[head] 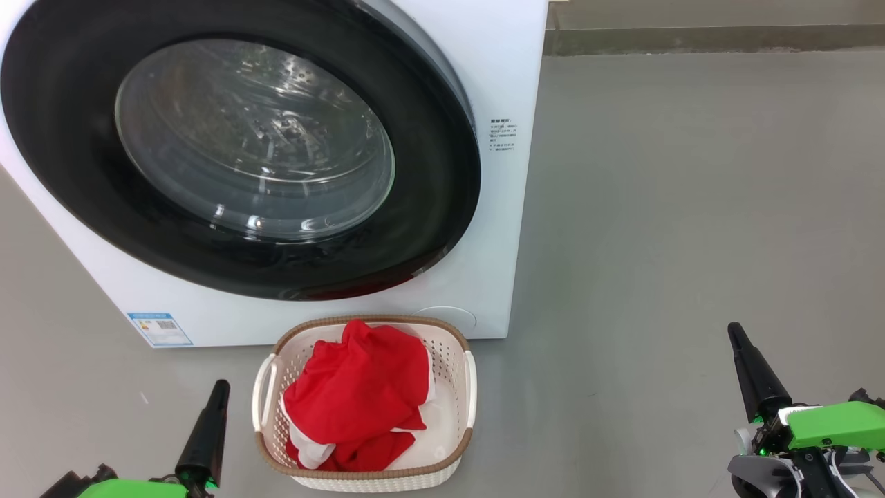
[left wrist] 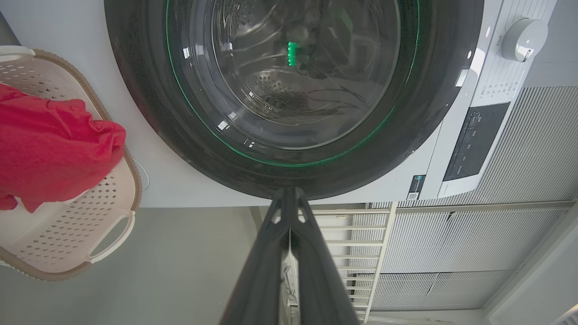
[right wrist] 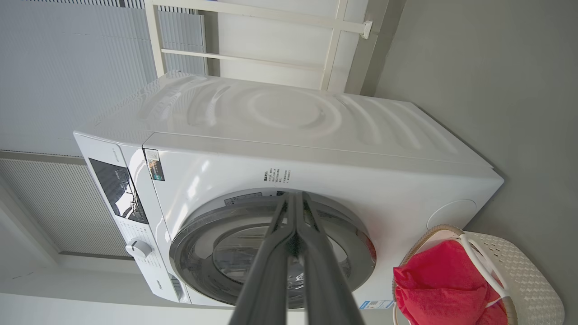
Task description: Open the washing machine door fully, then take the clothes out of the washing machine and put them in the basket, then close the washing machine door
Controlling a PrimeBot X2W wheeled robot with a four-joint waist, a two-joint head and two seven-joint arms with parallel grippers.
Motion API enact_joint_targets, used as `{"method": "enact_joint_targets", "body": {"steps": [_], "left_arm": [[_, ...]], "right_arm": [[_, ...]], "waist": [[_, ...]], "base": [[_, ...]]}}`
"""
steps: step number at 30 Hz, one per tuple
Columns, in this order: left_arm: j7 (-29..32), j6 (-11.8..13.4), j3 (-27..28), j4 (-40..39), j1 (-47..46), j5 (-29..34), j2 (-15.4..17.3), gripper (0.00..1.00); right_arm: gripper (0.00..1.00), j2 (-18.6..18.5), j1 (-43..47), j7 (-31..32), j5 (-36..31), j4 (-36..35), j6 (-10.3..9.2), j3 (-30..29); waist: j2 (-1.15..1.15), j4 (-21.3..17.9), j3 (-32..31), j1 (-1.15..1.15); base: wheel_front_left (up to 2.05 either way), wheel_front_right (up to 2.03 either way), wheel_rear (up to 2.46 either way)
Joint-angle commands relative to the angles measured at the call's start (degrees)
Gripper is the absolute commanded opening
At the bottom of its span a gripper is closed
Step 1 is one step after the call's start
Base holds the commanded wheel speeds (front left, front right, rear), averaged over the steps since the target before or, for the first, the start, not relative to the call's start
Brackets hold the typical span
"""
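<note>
Big white front-loading washing machine (head: 515, 83) being supported on smooth grey floor (head: 691, 228), at left of head view. Large round black-rimmed glass door (head: 256, 138) being held flush against machine front. Small cream perforated plastic basket (head: 453, 366) being borne on floor just before machine, below door. Soft red-and-white fabric clothes (head: 359, 394) being contained in basket, heaped above rim. Small blue label sticker (head: 159, 329) being carried at machine's lower left corner. Left gripper (head: 221, 384) being held just left of basket; right gripper (head: 734, 329) well apart to its right.

The washing machine door (head: 432, 173) is shut, the basket (head: 453, 366) just before it; open floor (head: 691, 242) lies to the right.
</note>
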Motion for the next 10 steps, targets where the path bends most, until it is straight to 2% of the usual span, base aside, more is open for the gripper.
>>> {"method": "enact_joint_targets", "body": {"steps": [1,10], "left_arm": [[0.18,-0.40,2.01,-1.26,-2.23,-0.42,0.62,0.00],[0.18,-0.40,2.01,-1.26,-2.23,-0.42,0.62,0.00]], "right_arm": [[0.00,-0.56,-2.48,0.36,-0.17,-1.64,0.03,0.95],[0.00,-0.56,-2.48,0.36,-0.17,-1.64,0.03,0.94]], "waist": [[0.00,0.00,0.00,0.00],[0.00,0.00,0.00,0.00]], "base": [[0.00,0.00,0.00],[0.00,0.00,0.00]]}}
